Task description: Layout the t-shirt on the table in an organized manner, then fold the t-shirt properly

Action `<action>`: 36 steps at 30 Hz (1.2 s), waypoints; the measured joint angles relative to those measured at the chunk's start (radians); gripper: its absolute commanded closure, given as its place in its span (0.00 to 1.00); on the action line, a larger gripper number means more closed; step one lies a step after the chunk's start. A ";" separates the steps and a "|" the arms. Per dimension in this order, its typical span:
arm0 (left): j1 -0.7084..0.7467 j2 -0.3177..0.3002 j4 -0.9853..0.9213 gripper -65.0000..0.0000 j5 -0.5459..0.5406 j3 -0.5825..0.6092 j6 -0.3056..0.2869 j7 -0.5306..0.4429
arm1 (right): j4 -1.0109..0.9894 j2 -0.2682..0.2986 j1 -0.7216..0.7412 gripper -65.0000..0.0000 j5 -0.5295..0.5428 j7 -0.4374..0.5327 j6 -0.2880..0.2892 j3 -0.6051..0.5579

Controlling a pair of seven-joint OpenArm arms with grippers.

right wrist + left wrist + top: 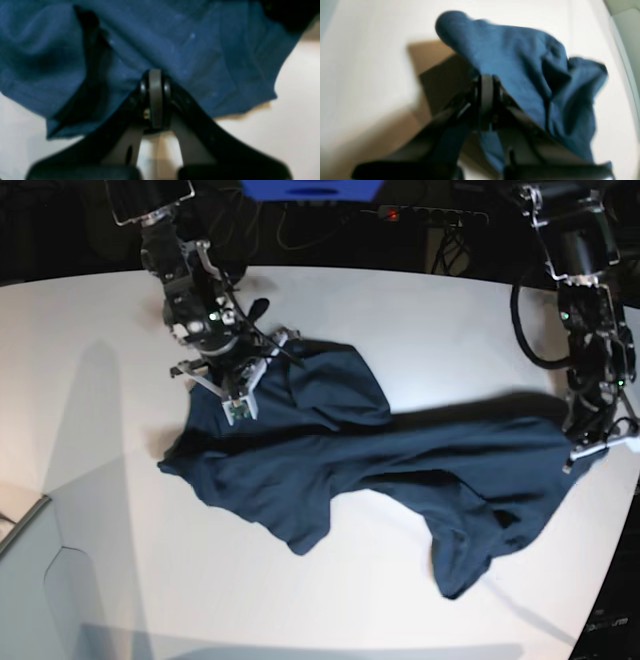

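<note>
The dark blue t-shirt (380, 460) lies crumpled and stretched across the white table (100, 380). My right gripper (237, 402) is at the shirt's left end. In the right wrist view, this gripper (155, 75) is shut on a fold of the t-shirt (190, 45), just above the table (295, 112). My left gripper (585, 448) is at the shirt's far right end, near the table's edge. In the blurred left wrist view, it (486, 80) is shut on the t-shirt (520, 62), whose cloth bunches up over the table (357, 62).
A power strip (430, 215) and cables lie behind the table's far edge. The table's curved right edge (625, 510) runs close to my left arm. A pale grey surface (40, 580) sits at the lower left corner.
</note>
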 measured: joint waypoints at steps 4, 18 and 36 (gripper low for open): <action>0.038 0.048 0.138 1.00 0.005 -0.106 -0.005 0.090 | 0.043 0.035 -0.070 1.00 0.001 0.028 0.000 0.003; 0.010 0.160 0.515 1.00 0.007 -0.230 -0.007 0.284 | 0.151 0.167 -0.253 1.00 0.003 0.131 0.000 0.004; -0.743 0.165 -0.392 1.00 0.007 0.078 -0.004 0.067 | 0.149 0.171 -0.255 1.00 -0.001 0.134 -0.004 0.005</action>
